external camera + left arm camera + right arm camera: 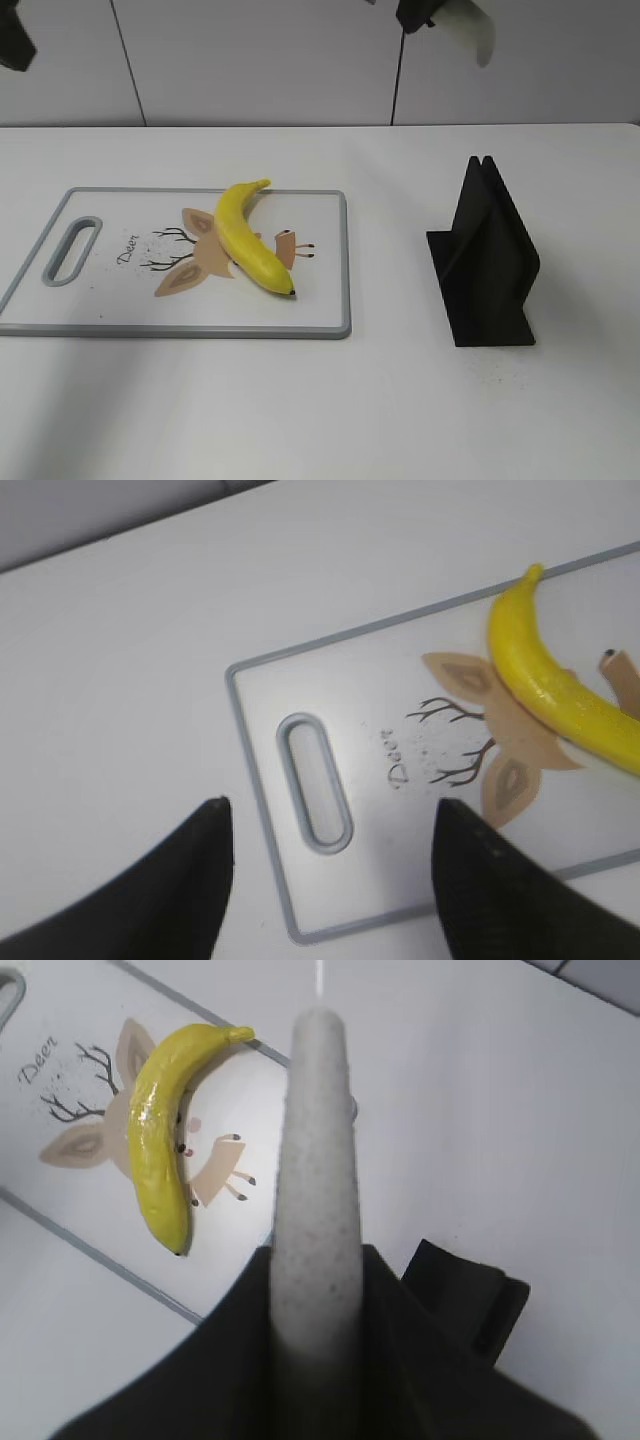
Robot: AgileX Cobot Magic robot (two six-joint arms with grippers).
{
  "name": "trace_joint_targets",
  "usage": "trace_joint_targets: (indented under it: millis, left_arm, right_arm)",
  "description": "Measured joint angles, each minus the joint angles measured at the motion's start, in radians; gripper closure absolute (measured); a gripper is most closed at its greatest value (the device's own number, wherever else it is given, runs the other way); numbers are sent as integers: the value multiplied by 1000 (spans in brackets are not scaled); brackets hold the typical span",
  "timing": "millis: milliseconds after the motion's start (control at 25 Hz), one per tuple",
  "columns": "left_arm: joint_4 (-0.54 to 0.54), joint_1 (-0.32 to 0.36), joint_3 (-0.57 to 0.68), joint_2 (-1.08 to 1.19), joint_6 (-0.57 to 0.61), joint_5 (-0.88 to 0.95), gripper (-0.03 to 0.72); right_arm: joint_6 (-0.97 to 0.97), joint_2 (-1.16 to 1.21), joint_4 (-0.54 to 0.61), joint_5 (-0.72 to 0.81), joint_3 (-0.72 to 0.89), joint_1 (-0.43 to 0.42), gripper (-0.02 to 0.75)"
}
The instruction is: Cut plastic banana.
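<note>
1. Banana (252, 238), yellow and glossy, lies on the cutting board (120, 310) across the printed deer figure; stem end points toward the board's far edge, dark tip toward the near right corner. It looks whole, with no cut showing.
2. Board is white with a grey rim and a slot handle (72, 250) at its left end; it lies flat on the white bench (300, 410), left of centre.
3. Black knife stand (487, 262) sits upright on the bench to the right of the board, well apart from it.
4. Left hand (330, 870): fingers apart, with nothing between them. The wrist view looks down past the two dark fingertips (190, 880) onto the board's handle end; the banana is off to the upper right, not touched.
5. Right hand (318, 1290): clamped on a pale grey knife (318, 1160), its speckled length running straight out from between the dark fingers (230, 1360). It is raised over the bench, with the banana below left and the stand at lower right.
6. In the exterior view only dark bits of the arms show at the top left corner and at the top edge right of centre, with a blurred pale shape (482, 35) at top right.
</note>
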Motion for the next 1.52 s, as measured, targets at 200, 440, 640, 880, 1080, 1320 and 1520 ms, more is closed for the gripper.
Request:
trace_joint_targets:
  millis: [200, 440, 640, 880, 1080, 1320, 1520]
  left_arm:
    - [99, 31, 43, -104, -99, 66, 98]
    - [105, 31, 217, -305, -125, 7, 99]
    - [105, 31, 354, -492, -131, -2, 99]
    - [108, 31, 506, -724, -160, 1, 99]
    - [107, 31, 654, -934, -182, 4, 99]
    - [107, 31, 784, -1179, -184, 33, 99]
    - [105, 31, 840, -1345, -184, 86, 99]
  right_arm:
    - [162, -88, -8, 0, 96, -12, 559]
    - [278, -222, -115, -8, 296, -14, 559]
    - [332, -359, -122, -88, 504, -15, 559]
    - [426, -465, -127, -197, 736, -15, 559]
    - [464, -481, -135, -235, 834, -15, 559]
    - [490, -482, -154, -282, 871, -15, 560]
    - [510, -483, -171, -294, 872, -15, 560]
